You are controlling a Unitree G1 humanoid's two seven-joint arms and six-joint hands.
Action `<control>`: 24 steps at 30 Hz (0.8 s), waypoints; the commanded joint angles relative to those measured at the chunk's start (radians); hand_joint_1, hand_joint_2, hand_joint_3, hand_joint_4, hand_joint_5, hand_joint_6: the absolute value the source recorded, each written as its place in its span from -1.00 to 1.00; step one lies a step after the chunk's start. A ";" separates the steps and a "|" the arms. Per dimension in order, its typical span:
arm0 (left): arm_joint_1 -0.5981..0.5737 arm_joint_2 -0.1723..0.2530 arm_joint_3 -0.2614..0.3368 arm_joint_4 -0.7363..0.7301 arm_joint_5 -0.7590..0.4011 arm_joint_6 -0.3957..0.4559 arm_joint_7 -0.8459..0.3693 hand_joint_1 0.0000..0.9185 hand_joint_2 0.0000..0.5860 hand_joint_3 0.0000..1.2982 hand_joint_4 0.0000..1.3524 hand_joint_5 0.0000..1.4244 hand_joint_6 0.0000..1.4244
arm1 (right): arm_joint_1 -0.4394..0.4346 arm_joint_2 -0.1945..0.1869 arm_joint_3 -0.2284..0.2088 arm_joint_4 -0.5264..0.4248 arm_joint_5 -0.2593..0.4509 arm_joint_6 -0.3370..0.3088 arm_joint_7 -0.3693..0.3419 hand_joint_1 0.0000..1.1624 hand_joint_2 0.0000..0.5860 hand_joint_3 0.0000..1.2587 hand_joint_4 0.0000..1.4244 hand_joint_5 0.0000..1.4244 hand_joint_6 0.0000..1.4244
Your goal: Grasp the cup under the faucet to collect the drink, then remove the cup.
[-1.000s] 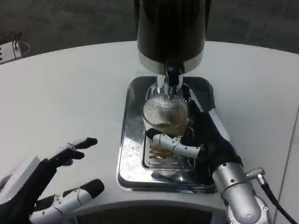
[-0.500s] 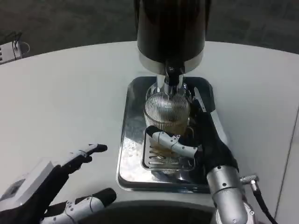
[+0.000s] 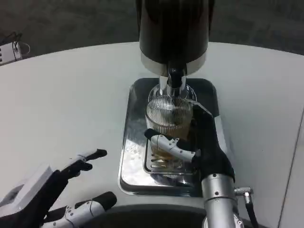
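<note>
Cup (image 3: 168, 115) first: ribbed clear glass, sitting right under the faucet (image 3: 175, 80) on the metal tray (image 3: 129, 142), with brownish drink in its lower part. I'd judge it stiff, breakable, slick when wet, and getting heavier, so I want it kept upright and held low around the ribbed wall. My right hand (image 3: 202, 142) is still closing its fingers (image 3: 172, 145) around the cup's side wall. Left hand (image 3: 45, 194) waits away from the tray over the tabletop (image 3: 66, 95), fingers spread, holding nothing.
</note>
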 commanded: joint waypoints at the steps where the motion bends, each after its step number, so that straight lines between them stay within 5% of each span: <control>1: 0.006 -0.002 -0.012 0.005 -0.006 0.007 -0.005 -0.87 -0.63 -0.67 -0.78 -0.68 -0.65 | 0.018 0.033 0.000 0.019 0.002 -0.010 -0.035 0.59 -0.18 0.07 0.12 0.11 -0.09; 7: -0.010 0.000 -0.020 0.024 -0.010 -0.001 -0.001 -0.87 -0.63 -0.66 -0.76 -0.67 -0.64 | 0.050 0.029 0.003 -0.023 -0.001 -0.022 -0.042 0.61 -0.17 0.52 0.58 0.63 0.55; 11: -0.025 0.001 -0.022 0.044 -0.014 -0.008 0.003 -0.87 -0.63 -0.66 -0.76 -0.67 -0.64 | 0.121 0.015 0.019 -0.121 0.004 -0.023 0.008 0.63 -0.20 0.72 0.79 0.84 0.75; 24: -0.084 0.000 -0.039 0.099 -0.017 -0.039 0.009 -0.87 -0.63 -0.66 -0.76 -0.67 -0.64 | 0.414 -0.054 0.051 -0.572 0.029 0.056 0.245 0.63 -0.21 0.89 0.96 1.00 0.96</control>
